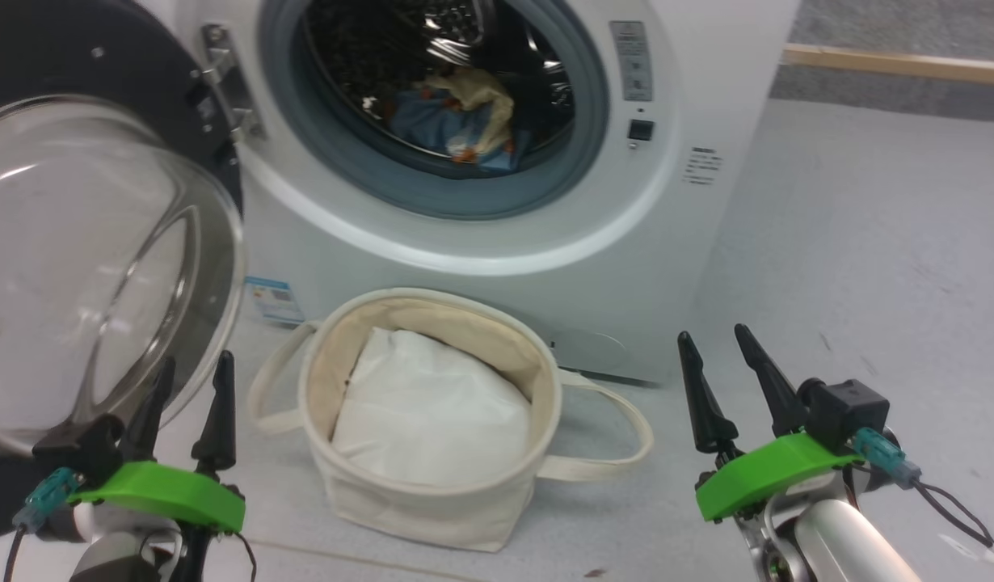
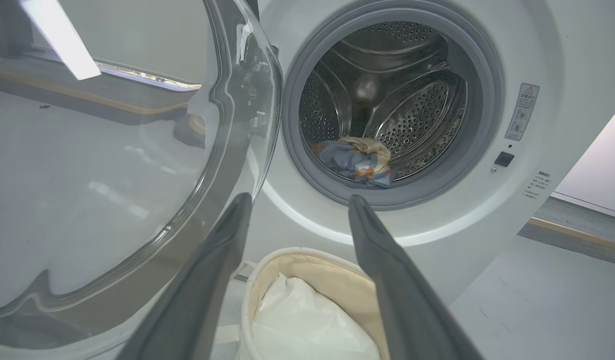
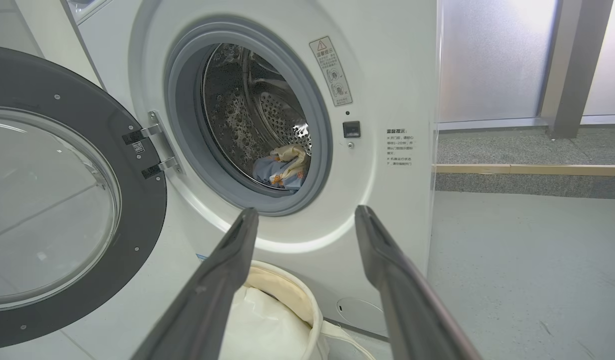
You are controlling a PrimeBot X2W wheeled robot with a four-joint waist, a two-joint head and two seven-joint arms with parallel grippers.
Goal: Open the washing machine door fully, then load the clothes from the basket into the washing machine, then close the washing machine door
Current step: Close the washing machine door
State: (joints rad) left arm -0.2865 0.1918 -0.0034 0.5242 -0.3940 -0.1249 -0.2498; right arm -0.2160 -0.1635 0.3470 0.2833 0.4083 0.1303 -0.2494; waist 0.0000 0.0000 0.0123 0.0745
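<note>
The washing machine [image 1: 481, 242] stands on the floor [image 1: 869, 242], round mouth facing the robot. The washing machine door [image 1: 101, 73] hangs swung out leftward, with a glossy black rim and a clear bowl bulging toward the robot. The basket [image 1: 432, 501] sits upright at the machine's foot, handles splayed sideways, holding a white bundle [image 1: 424, 412]. The clothes [image 1: 456, 121], blue, cream and orange, lie crumpled at the drum's [image 1: 360, 65] front lip. Left gripper [image 1: 196, 361] and right gripper [image 1: 713, 333] hang empty, fingers spread wide.

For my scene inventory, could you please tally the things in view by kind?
Washing machine: 1
Washing machine door: 1
Basket: 1
White bundle: 1
Clothes heap: 1
Left end effector, right end effector: 2
Total: 7
</note>
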